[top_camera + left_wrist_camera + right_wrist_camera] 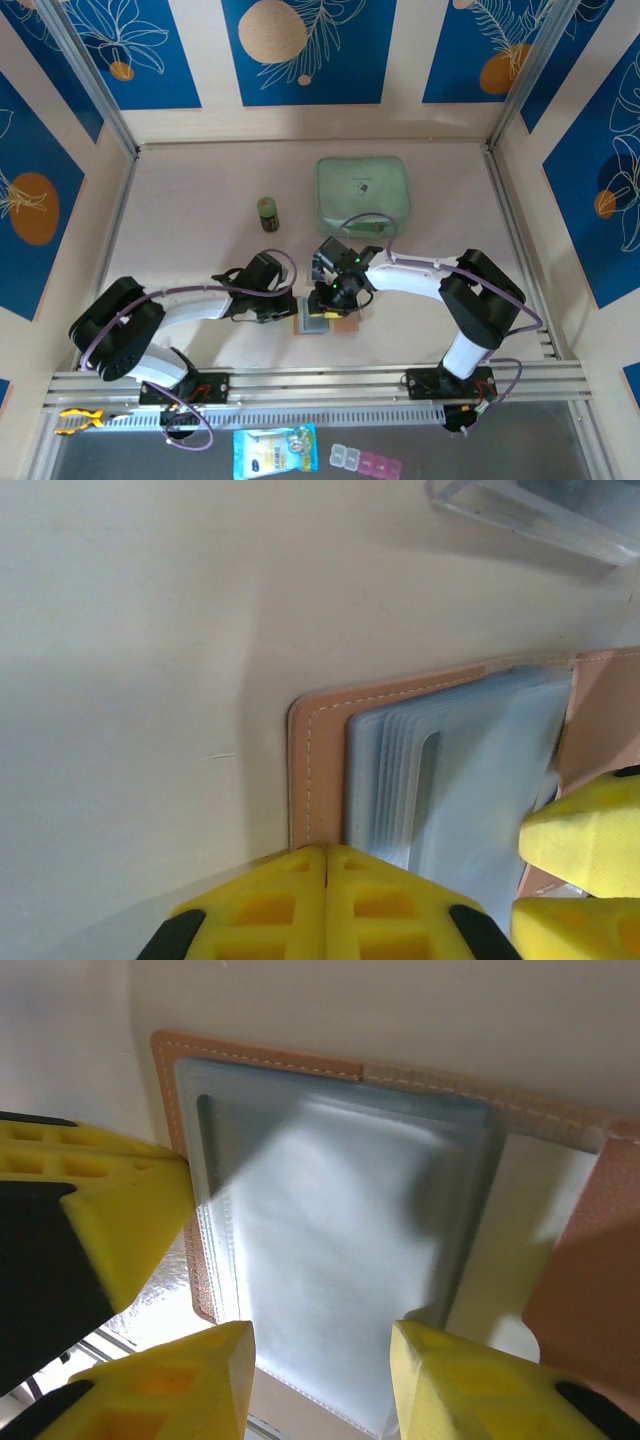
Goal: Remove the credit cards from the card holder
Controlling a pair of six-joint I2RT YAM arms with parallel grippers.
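The card holder [345, 324] lies open on the table near the front, tan leather with a stack of grey-clear pockets [470, 770]. My left gripper [292, 308] is shut, and its tips [326, 855] press on the holder's stitched tan edge [315, 770]. My right gripper [335, 298] hovers over the holder from the right. It is open [322, 1335], its two yellow fingers straddling the near end of the pocket stack [340, 1230]. The pockets look pale blue-grey and no credit cards can be made out inside them. The left finger [110, 1210] shows at the holder's left edge.
A mint-green zip case [363, 192] sits behind the holder, with a small green jar [268, 213] to its left. A clear plastic edge [540, 510] lies just beyond the holder. Metal rails [320, 380] run along the front. Walls close in both sides.
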